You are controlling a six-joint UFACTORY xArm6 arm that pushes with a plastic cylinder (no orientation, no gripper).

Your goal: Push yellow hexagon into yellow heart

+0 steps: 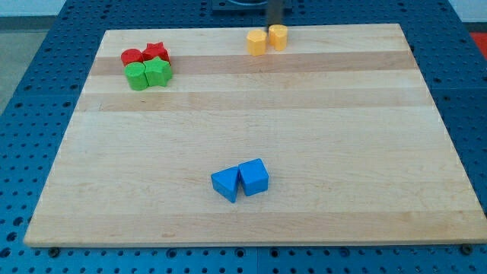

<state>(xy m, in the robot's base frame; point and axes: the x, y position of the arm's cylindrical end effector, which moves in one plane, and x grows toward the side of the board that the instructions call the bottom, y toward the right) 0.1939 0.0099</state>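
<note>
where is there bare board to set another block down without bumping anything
The widest bare stretch is the board's middle band, between the blue pair below and the top clusters. The view's right side and bottom-left corner are bare too. It is crowded at top left, where red and green blocks touch, and at top centre around the yellow pair beside my tip.

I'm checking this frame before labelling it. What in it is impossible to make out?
- My tip: the rod is blurred and cut off by the view's top edge; its end is hidden behind the yellow blocks.
- Yellow blocks: too small to tell hexagon from heart.
- Red blocks: partly hidden by the green blocks in front.
</note>
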